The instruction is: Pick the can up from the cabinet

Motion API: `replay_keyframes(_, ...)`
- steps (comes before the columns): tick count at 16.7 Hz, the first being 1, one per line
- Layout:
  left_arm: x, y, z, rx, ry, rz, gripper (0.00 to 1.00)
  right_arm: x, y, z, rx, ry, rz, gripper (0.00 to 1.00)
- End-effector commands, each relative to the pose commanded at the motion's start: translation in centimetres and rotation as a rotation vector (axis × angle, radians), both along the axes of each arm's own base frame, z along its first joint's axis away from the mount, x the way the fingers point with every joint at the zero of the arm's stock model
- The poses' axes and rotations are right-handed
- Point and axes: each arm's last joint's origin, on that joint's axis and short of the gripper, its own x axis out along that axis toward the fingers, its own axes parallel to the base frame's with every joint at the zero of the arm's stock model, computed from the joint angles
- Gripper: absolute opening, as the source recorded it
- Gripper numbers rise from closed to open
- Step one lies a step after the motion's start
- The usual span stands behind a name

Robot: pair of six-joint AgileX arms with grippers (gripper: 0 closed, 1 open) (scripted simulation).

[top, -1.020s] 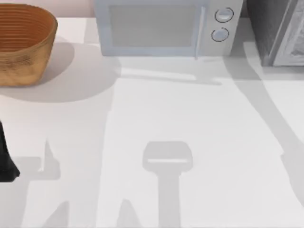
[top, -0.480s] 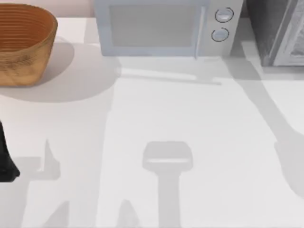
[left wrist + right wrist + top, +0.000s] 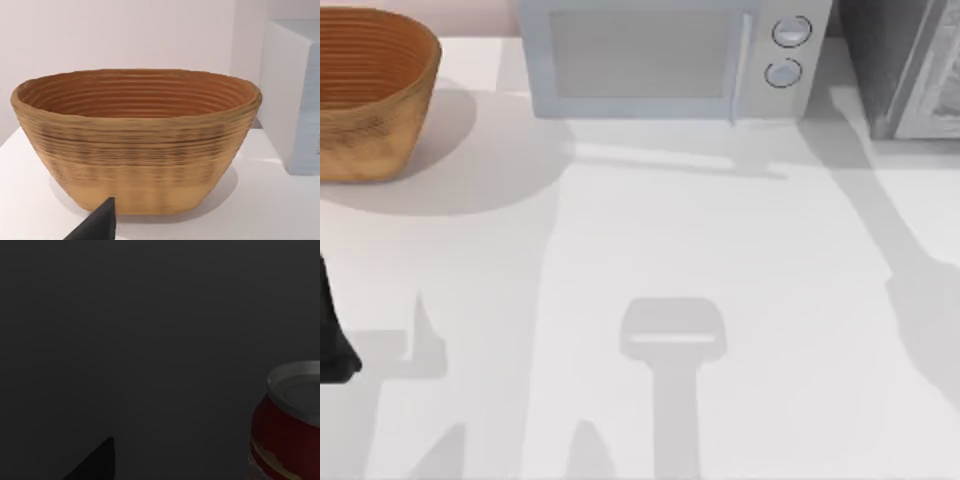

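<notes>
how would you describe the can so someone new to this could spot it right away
Start at the dark cabinet at the table's far right, beside the microwave. The can stands upright against its dark interior, in the right wrist view. It is red with a pale silvery top, unlike the brown woven basket.

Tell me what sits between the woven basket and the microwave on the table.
Nothing: in the top view the stretch between the basket and the microwave is bare white table, crossed by the basket's shadow.
</notes>
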Motion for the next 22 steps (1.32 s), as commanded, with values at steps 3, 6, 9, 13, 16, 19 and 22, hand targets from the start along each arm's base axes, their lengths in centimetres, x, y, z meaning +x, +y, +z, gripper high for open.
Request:
replay_keyframes(3, 0.00, 0.00, 0.00, 0.000, 0.000, 0.000, 1.00, 0.00, 0.00, 0.00, 0.000, 0.000, 0.000, 0.92)
replay_keyframes(6, 0.00, 0.00, 0.00, 0.000, 0.000, 0.000, 1.00, 0.00, 0.00, 0.00, 0.000, 0.000, 0.000, 0.70)
replay_keyframes(9, 0.00, 0.00, 0.00, 0.000, 0.000, 0.000, 1.00, 0.00, 0.00, 0.00, 0.000, 0.000, 0.000, 0.47)
replay_keyframes(13, 0.00, 0.00, 0.00, 0.000, 0.000, 0.000, 1.00, 0.00, 0.00, 0.00, 0.000, 0.000, 0.000, 0.17)
replay_keyframes(16, 0.00, 0.00, 0.00, 0.000, 0.000, 0.000, 1.00, 0.00, 0.00, 0.00, 0.000, 0.000, 0.000, 0.00)
replay_keyframes(19, 0.00, 0.00, 0.00, 0.000, 0.000, 0.000, 1.00, 0.00, 0.00, 0.00, 0.000, 0.000, 0.000, 0.00)
replay_keyframes(22, 0.00, 0.00, 0.00, 0.000, 0.000, 0.000, 1.00, 0.00, 0.00, 0.00, 0.000, 0.000, 0.000, 0.00)
